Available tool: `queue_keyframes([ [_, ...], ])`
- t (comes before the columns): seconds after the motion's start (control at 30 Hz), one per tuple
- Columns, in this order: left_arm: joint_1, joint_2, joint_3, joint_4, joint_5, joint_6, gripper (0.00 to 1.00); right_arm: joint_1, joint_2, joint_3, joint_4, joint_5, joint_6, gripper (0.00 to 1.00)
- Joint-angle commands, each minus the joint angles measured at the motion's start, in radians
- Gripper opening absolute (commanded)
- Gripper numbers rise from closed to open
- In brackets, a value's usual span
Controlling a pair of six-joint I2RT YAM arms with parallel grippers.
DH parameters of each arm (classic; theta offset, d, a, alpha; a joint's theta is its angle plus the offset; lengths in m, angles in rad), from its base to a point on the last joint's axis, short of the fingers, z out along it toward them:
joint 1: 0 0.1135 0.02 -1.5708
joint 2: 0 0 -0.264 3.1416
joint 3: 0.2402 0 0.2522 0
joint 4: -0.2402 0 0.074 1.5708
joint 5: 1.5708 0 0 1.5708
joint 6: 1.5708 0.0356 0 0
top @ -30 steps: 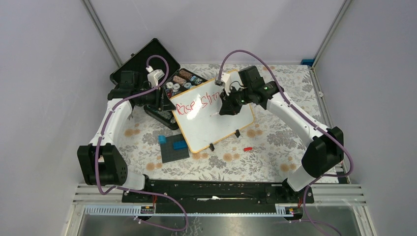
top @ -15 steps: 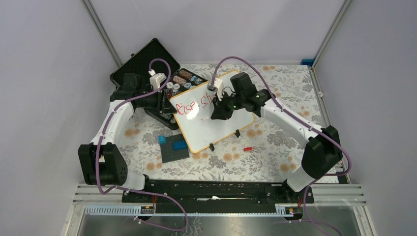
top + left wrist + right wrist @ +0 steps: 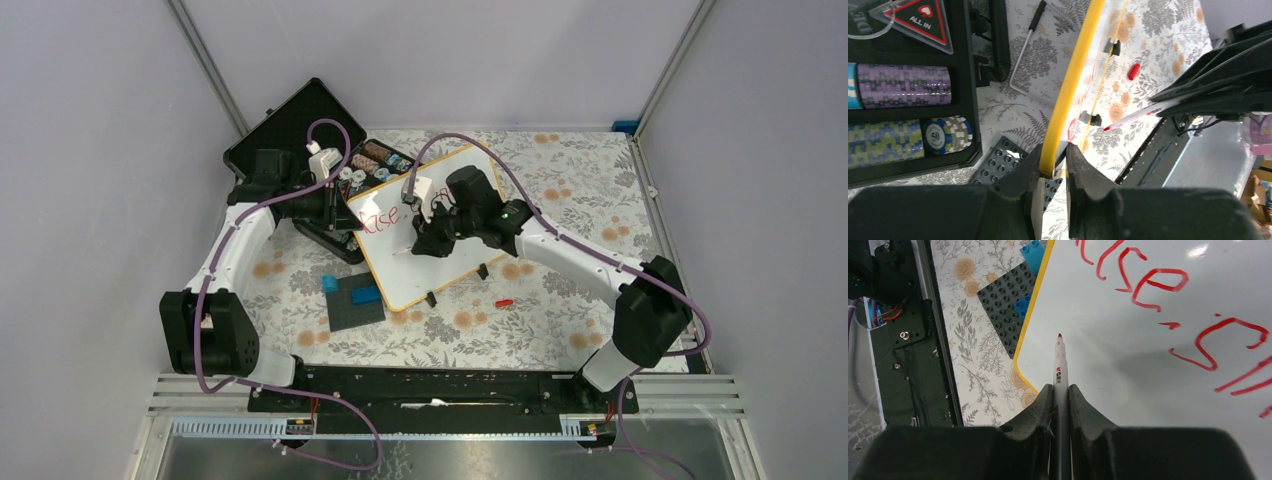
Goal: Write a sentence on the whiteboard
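The whiteboard (image 3: 443, 272) with a tan frame stands tilted on two black feet at the table's middle. Red words reading roughly "Rise Shine" (image 3: 385, 216) run along its upper part and also show in the right wrist view (image 3: 1153, 282). My left gripper (image 3: 340, 207) is shut on the board's left edge (image 3: 1073, 85). My right gripper (image 3: 420, 247) is shut on a red-tipped marker (image 3: 1060, 365). The marker's tip hovers just off the bare white surface below "Rise", near the board's lower left edge. The marker also shows in the left wrist view (image 3: 1138, 116).
A dark grey plate with blue blocks (image 3: 355, 300) lies just left of the board's lower corner. An open black case of poker chips (image 3: 325, 150) sits behind the left gripper. The marker's red cap (image 3: 503, 301) lies on the floral cloth in front of the board.
My right gripper has carried the marker left and down, from the end of the first line to the bare area below "Rise". The left gripper has just closed on the edge.
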Motion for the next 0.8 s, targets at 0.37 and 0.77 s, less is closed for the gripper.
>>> queue_keyframes([
  [0.37, -0.009, 0.013, 0.007, 0.041, -0.038, 0.003, 0.0, 0.067, -0.034, -0.058, 0.105, 0.083, 0.039, 0.0],
  [0.77, -0.011, 0.013, 0.006, 0.041, -0.04, 0.0, 0.0, 0.067, 0.005, -0.026, 0.145, 0.138, 0.041, 0.0],
])
